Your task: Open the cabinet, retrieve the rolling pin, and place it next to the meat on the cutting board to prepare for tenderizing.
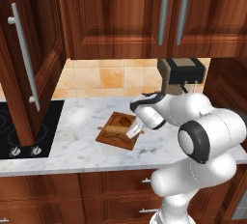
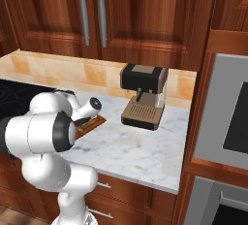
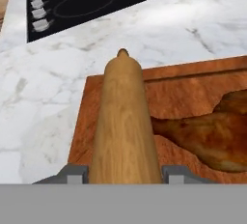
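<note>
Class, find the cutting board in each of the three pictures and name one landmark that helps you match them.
Left base view: cutting board at centre, on the marble counter, beside the gripper.
Right base view: a board corner at centre left, behind the arm.
Hand view: board across the lower right, under the rolling pin.
Shared landmark: black stovetop.

In the hand view the near end of the rolling pin (image 3: 124,121) ran off the bottom of the frame between the gripper (image 3: 124,174) tips, so its near handle could not be seen. The meat (image 3: 212,133) was cut by the right edge, and the cutting board (image 3: 183,90) by the right and lower edges. In the left base view the arm's wrist covered the board's right corner. In the right base view the arm hid most of the board, at centre left.
</note>
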{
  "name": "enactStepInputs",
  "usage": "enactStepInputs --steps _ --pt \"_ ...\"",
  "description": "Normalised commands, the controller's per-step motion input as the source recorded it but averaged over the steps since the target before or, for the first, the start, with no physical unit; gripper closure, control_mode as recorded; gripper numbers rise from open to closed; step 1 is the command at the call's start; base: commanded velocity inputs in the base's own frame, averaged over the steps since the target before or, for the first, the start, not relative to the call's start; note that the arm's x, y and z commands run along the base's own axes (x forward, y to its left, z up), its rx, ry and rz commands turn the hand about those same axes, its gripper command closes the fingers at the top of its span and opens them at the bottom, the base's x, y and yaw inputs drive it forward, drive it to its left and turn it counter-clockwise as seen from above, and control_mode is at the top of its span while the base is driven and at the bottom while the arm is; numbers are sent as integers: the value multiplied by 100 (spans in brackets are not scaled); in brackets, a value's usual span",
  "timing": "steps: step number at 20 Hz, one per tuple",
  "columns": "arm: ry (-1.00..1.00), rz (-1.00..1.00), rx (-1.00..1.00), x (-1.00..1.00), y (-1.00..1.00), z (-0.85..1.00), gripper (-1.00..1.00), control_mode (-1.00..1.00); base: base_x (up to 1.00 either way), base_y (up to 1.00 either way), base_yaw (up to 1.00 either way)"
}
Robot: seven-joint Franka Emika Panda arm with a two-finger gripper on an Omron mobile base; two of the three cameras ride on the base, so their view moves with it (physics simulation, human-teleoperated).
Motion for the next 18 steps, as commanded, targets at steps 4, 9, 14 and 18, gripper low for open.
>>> enactStepInputs --steps 4,9,14,18 --pt "0 6 0 20 4 -27 100 -100 0 0 0" --pt "0 6 0 22 6 -28 100 -100 0 0 0" --pt "0 5 0 4 3 -25 -100 -100 0 0 0" --pt "-1 0 0 -24 2 -4 -100 -100 0 0 0"
